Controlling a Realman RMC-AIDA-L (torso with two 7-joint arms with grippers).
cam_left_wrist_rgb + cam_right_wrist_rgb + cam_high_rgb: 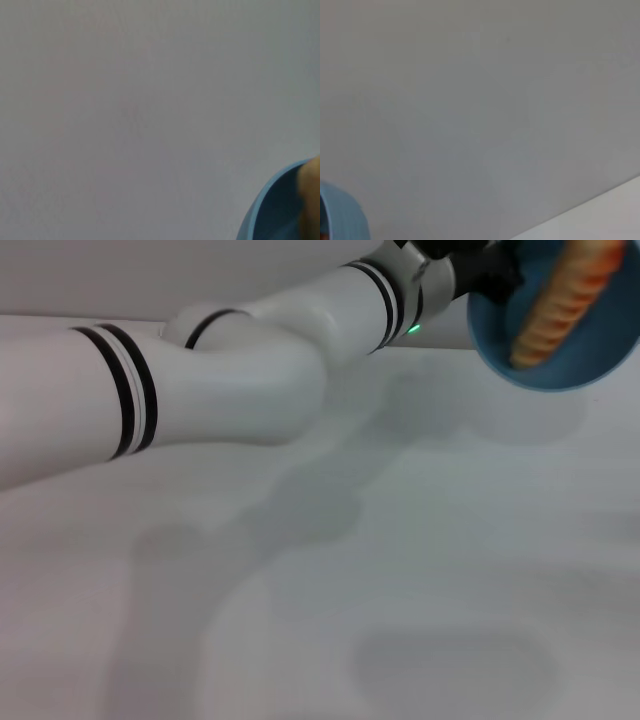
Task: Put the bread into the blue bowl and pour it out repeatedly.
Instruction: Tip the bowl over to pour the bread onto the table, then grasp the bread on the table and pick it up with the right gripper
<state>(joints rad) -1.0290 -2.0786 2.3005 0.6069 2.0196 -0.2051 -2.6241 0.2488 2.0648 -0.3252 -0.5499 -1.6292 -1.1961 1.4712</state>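
My left gripper [480,275] is holding the blue bowl [500,335] tilted above the table [400,570]; its fingers are shut on the thin rim. The bread [565,300] is lying inside the bowl.

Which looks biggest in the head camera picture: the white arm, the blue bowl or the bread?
1. Left arm, though it is nearest the camera, which swells it.
2. Blue bowl, tilted and partly cut off.
3. Bread inside the bowl.

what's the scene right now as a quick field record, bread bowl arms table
bread: inside the bowl, striped top showing
blue bowl: at the head view's upper right, tilted so its inside faces the camera
left arm: stretched across the view, its wrist end at the bowl's rim
right arm: not in view
table: plain white
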